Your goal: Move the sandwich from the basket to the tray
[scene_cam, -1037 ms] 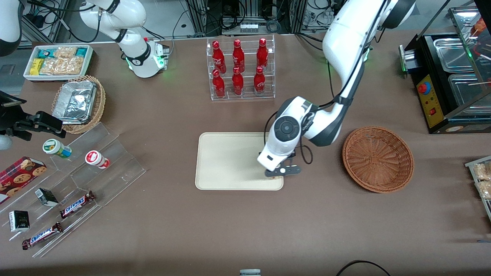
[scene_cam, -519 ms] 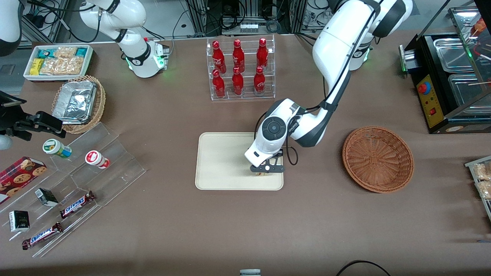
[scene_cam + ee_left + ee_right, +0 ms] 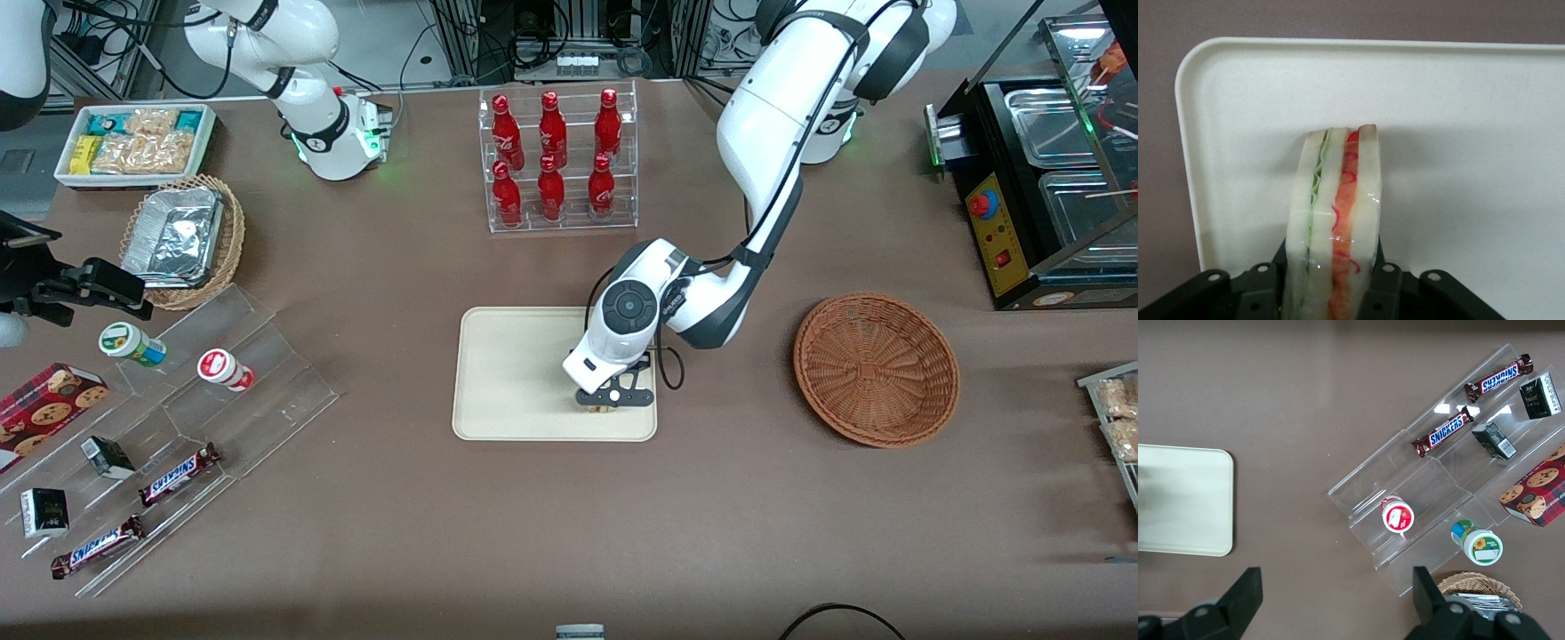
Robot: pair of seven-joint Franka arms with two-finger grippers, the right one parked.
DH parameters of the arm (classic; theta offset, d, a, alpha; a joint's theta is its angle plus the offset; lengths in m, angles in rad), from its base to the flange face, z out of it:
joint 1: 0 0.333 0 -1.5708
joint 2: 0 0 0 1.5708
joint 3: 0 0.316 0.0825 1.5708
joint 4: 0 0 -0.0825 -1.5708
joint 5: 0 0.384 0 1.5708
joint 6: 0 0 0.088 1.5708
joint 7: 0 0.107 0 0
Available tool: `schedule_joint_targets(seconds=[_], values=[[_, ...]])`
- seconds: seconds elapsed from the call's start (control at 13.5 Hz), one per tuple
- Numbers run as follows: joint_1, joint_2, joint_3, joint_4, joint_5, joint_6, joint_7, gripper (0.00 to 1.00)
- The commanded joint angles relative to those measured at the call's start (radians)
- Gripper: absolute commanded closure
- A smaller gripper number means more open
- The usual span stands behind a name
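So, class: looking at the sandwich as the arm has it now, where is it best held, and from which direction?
Grip the sandwich across its two flat bread faces, coming from above, as the tool does now over the tray. It stands on edge with its filling layers showing between the slices, so squeezing face to face keeps the layers together.

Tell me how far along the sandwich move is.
Done: the basket is empty. In hand: the gripper is shut on the sandwich, over the corner of the tray nearest the basket and the front camera. Left: release it and pull away.
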Motion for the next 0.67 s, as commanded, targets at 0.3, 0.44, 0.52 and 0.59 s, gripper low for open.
schedule_joint_targets(seconds=[0.3, 0.44, 0.52, 0.59], values=[[0.064, -0.155, 0.014, -0.018, -0.002, -0.061, -0.104, 0.00], [0.112, -0.251, 0.016, -0.021, -0.006, -0.206, -0.093, 0.00], [0.173, -0.297, 0.014, -0.021, -0.005, -0.292, -0.087, 0.00], [0.211, -0.336, 0.014, -0.021, -0.008, -0.343, -0.084, 0.00]])
